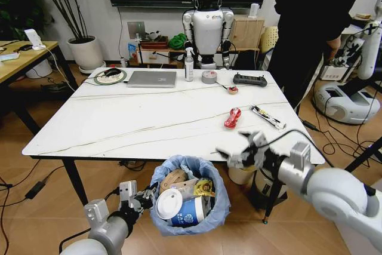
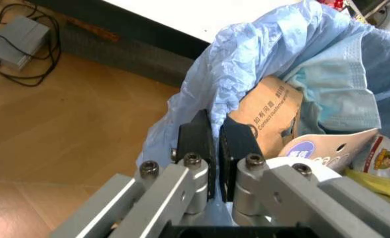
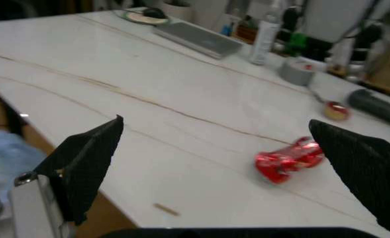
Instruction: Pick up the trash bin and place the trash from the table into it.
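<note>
The trash bin (image 1: 218,207), dark and lined with a light-blue bag, is just below the table's (image 1: 119,123) front edge. In it lie a brown cardboard piece (image 2: 268,111), a white lid (image 1: 169,203), a blue-and-white cup (image 1: 191,212) and a yellow wrapper (image 1: 204,187). My left gripper (image 1: 140,198) (image 2: 216,136) is shut on the bin's bagged rim at its left side. My right gripper (image 1: 242,147) (image 3: 215,124) hovers open over the table's front right edge. A crushed red can (image 1: 233,117) (image 3: 289,158) lies just beyond it, and a long yellow-white wrapper (image 1: 267,117) to its right.
At the table's far side stand a silver laptop (image 1: 152,79), a spray bottle (image 1: 189,64), a grey tape roll (image 1: 209,77), a small red item (image 1: 233,90) and a black remote (image 1: 249,79). Another robot (image 1: 208,28) stands behind. A wooden desk (image 1: 24,58) is at the left.
</note>
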Controlling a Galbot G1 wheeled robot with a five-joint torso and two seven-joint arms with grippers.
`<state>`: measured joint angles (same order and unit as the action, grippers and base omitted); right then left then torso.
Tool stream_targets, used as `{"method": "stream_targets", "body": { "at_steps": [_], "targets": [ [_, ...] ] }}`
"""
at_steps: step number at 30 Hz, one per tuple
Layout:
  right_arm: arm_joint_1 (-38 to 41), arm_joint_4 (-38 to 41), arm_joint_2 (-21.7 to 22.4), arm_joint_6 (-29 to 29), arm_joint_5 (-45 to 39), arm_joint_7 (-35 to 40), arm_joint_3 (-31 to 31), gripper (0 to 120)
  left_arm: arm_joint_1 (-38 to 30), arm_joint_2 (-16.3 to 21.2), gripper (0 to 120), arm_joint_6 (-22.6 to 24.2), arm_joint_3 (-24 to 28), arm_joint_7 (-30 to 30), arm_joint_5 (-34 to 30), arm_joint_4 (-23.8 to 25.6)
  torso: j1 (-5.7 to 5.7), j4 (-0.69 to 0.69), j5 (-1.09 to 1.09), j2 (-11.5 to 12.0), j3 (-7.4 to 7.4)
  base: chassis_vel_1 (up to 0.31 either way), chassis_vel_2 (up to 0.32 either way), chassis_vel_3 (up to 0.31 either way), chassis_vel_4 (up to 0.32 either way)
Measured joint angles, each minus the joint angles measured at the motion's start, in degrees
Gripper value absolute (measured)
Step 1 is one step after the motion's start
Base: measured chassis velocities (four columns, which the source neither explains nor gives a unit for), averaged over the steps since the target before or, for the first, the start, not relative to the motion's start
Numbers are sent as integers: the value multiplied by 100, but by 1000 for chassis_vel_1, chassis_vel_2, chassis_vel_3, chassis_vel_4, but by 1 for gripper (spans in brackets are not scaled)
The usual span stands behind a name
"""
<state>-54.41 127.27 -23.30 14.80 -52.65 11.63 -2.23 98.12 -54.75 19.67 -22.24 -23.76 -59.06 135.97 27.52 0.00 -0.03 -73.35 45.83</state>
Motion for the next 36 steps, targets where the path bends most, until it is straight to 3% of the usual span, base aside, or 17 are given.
{"method": "stream_targets", "body": {
  "at_steps": [5, 9, 12, 14, 15, 20, 36],
  "targets": [
    [81, -609, -416, -144, 494, 410, -91, 100, 33, -34, 0, -7, -77, -2, -6, 47, 0, -1, 4, 0, 0, 0, 0, 0, 0],
    [145, -791, -749, 86, 264, 817, -155, 100, 47, -30, 0, -10, -99, -10, -36, 77, 0, -1, 2, 0, 0, 0, 0, 0, 0],
    [390, -1001, -1232, 406, -298, 1081, -143, 100, 74, 6, 0, -10, -101, -15, -51, 122, -1, -2, 3, 0, 0, 0, 0, 0, 0],
    [743, -1292, -1752, 729, -349, 1436, 9, 100, 98, 16, 0, -10, -100, -19, -56, 142, -1, -2, 4, 0, -1, 0, 0, 0, 0],
    [743, -1292, -1752, 729, -349, 1436, 9, 100, 98, 16, 0, -10, -100, -19, -56, 142, -1, -2, 4, 0, -1, 0, 0, 0, 0],
    [1410, -1985, -2617, 1226, -560, 1702, 149, 100, 188, 49, 0, -10, -148, -22, -63, 203, 0, 2, 2, 0, 0, 0, 0, 0, 0],
    [1914, -3300, -3434, 1831, -496, 1960, 380, 100, 124, -22, 0, -10, -160, -28, -100, 123, 0, -1, 3, 0, 0, 0, 0, 0, 0]
  ]
}}
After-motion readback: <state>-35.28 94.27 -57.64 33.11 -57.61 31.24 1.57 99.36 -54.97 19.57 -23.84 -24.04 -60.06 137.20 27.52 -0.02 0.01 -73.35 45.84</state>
